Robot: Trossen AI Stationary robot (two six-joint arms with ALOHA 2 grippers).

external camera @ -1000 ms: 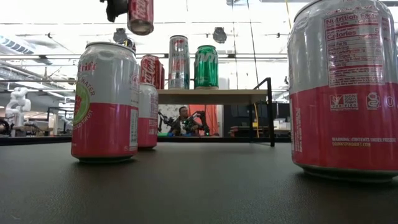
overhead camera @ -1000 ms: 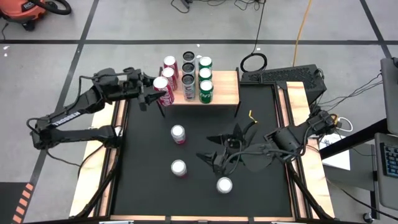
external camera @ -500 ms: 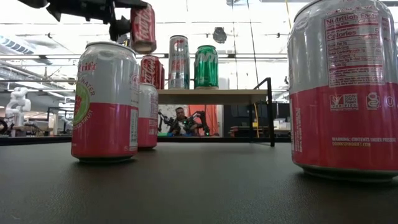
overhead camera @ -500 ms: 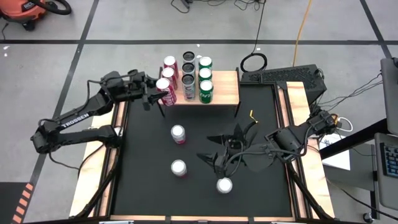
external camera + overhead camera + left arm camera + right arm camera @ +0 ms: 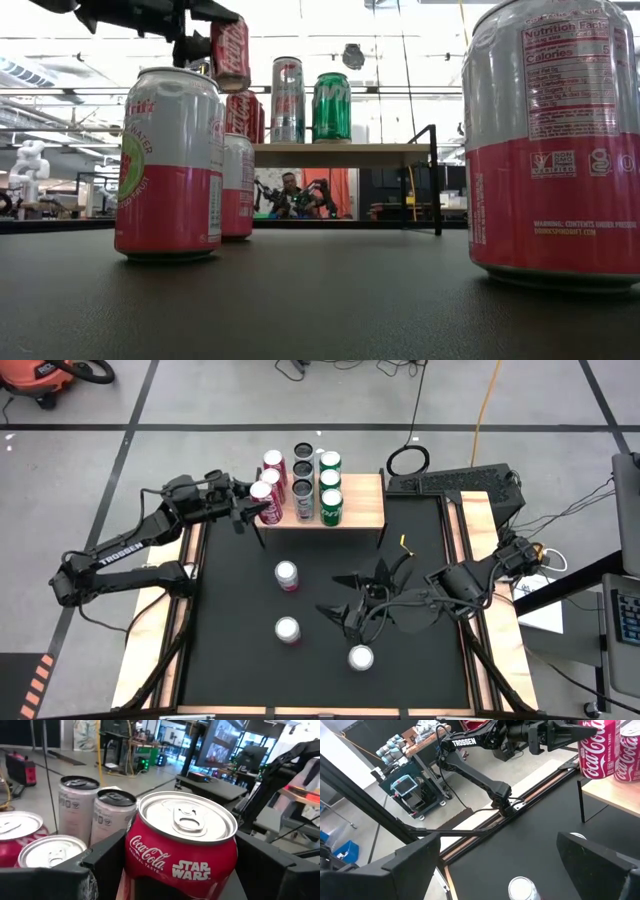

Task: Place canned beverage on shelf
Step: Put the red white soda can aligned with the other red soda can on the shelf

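Note:
My left gripper [image 5: 252,508] is shut on a red Coca-Cola can [image 5: 182,845] and holds it over the left near corner of the shelf [image 5: 362,510]. The shelf is a light-wood board on black legs. Several red, silver and green cans stand on it in rows [image 5: 303,485]. In the low view the held can [image 5: 230,52] hangs above the shelf's red cans. My right gripper [image 5: 336,598] hovers open over the middle right of the black table with nothing between its fingers. My left gripper pinches the can's body between its two fingers, one on each side wall [image 5: 134,865], below the top rim. The fingers reach in level from the table's left side. The can is lifted clear of the shelf, top up and slightly tilted.
Three pink-and-silver cans stand on the black table top [image 5: 287,575], [image 5: 288,629], [image 5: 361,657], the last close under my right gripper. Wooden strips [image 5: 470,530] run along the table's sides. The right half of the shelf board is bare.
My left gripper has gone down with the red can and a little toward the shelf, then stopped over its left near corner. The can stays in the hold, top up. My right arm has kept still.

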